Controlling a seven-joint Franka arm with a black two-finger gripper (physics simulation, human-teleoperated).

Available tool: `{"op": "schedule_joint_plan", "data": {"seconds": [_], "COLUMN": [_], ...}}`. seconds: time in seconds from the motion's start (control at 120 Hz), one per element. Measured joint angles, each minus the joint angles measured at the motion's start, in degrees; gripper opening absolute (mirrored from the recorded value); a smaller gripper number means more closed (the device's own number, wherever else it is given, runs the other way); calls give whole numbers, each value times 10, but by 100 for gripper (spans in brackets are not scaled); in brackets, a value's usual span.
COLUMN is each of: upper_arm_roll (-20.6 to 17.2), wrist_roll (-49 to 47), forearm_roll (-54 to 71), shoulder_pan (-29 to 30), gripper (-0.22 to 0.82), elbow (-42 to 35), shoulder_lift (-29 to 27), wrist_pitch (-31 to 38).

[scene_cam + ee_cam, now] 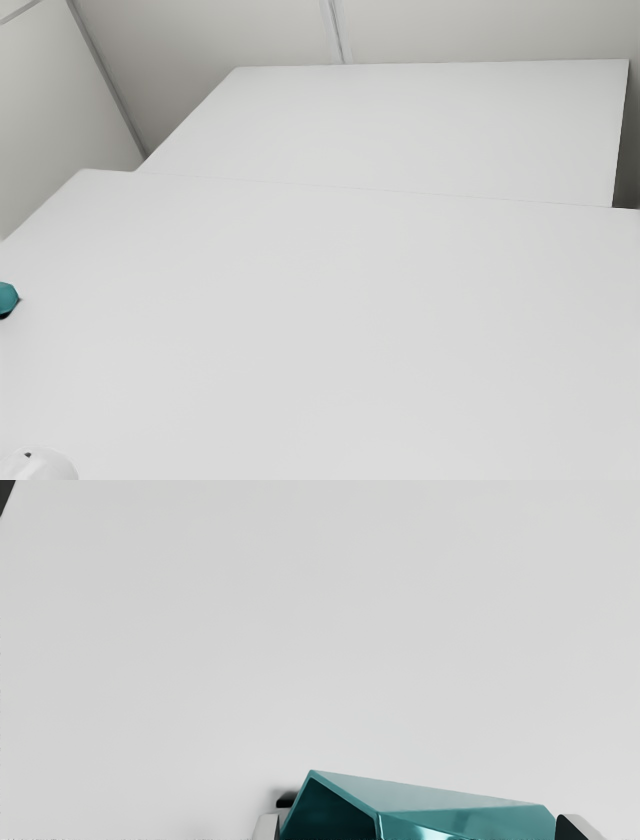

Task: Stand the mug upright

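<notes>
Smooth white flat tabletop (350, 330) seen in both views. In the exterior view, a second flat white surface (430, 125) is seen beyond it, backed by a pale grey wall (480, 30); another pale wall panel (50, 110), at the exterior view's left, is edged by a darker grey strip (108, 80).

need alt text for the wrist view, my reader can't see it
A shiny, faceted teal mug is tipped on its side at the gripper, its dark opening visible, with pale grey tabletop beyond.
</notes>
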Motion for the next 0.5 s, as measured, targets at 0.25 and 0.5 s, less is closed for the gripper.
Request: {"op": "schedule_joint_plan", "data": {"seconds": [0.25,0.5], "upper_arm_roll": [4,4], "wrist_roll": [3,-3], "forearm_roll": [0,-1], "shoulder_pan": [1,4], "gripper": [60,59], "elbow": [-10,-13], "shoulder_lift": [-5,-7], "wrist_pitch": [-23,-56]}}
